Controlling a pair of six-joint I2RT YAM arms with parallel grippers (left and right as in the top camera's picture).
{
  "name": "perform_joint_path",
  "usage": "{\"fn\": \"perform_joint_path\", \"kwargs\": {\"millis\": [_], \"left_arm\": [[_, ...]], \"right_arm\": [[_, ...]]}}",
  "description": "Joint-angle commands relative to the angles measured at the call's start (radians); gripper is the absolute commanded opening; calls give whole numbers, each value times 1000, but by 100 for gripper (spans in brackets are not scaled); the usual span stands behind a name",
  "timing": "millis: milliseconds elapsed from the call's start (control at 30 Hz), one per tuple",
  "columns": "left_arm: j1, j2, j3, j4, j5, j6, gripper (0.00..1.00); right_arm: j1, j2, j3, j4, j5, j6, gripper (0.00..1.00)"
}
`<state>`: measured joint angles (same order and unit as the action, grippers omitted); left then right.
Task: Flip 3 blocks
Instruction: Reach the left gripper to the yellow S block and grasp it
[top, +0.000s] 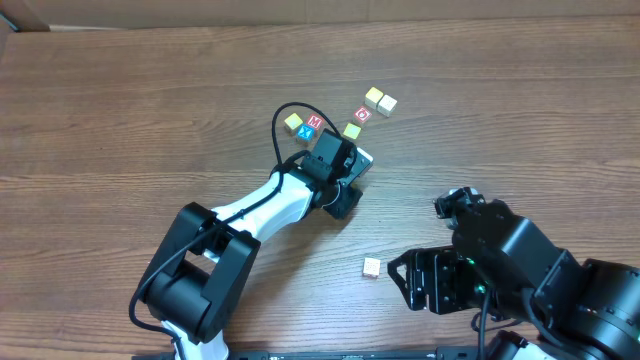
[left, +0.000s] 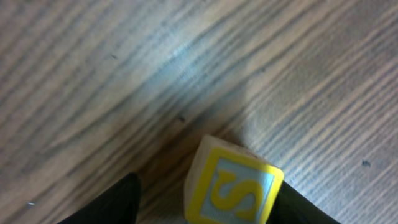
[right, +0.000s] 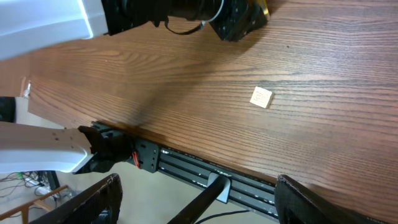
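Note:
A block (left: 233, 186) with a yellow "S" on a pale blue face sits tilted between the fingers of my left gripper (left: 208, 202). It leans against the right finger (left: 301, 208), and a gap separates it from the left finger (left: 115, 205), so the jaws stand open. Overhead, the left gripper (top: 348, 172) hovers just below a cluster of blocks: a yellow one (top: 293, 122), a blue "X" one (top: 307, 132), a yellow-green one (top: 352, 130) and two cream-yellow ones (top: 380, 100). A lone cream block (top: 371, 266) (right: 261, 98) lies near the front. My right gripper (right: 211, 199) is open and empty high above the front right part of the table.
A red "M" cube (top: 314, 121) and a red "O" cube (top: 362, 115) sit in the cluster. The right arm (top: 520, 270) fills the front right corner. A black rail (right: 205, 171) runs along the table's front edge. Bare wood spreads to the left.

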<state>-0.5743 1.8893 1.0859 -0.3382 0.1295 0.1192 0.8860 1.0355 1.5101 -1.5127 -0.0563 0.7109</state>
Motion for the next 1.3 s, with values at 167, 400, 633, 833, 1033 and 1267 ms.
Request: {"fn": "perform_joint_path", "kwargs": {"millis": [167, 400, 633, 833, 1033, 1267], "left_arm": [[3, 18, 70, -10, 2, -9, 38], [4, 18, 70, -47, 2, -10, 18], [4, 18, 70, -77, 1, -16, 16], [5, 11, 119, -153, -32, -141, 4], [6, -13, 308, -419, -95, -256, 4], [5, -114, 395, -657, -102, -410, 4]], "right_arm": [[4, 47, 15, 0, -10, -1, 79], [4, 67, 15, 0, -10, -2, 78], [4, 66, 15, -9, -10, -2, 78], [4, 66, 15, -11, -5, -2, 78], [4, 64, 15, -20, 43, 32, 78], [4, 58, 15, -101, 166, 140, 77]]}}
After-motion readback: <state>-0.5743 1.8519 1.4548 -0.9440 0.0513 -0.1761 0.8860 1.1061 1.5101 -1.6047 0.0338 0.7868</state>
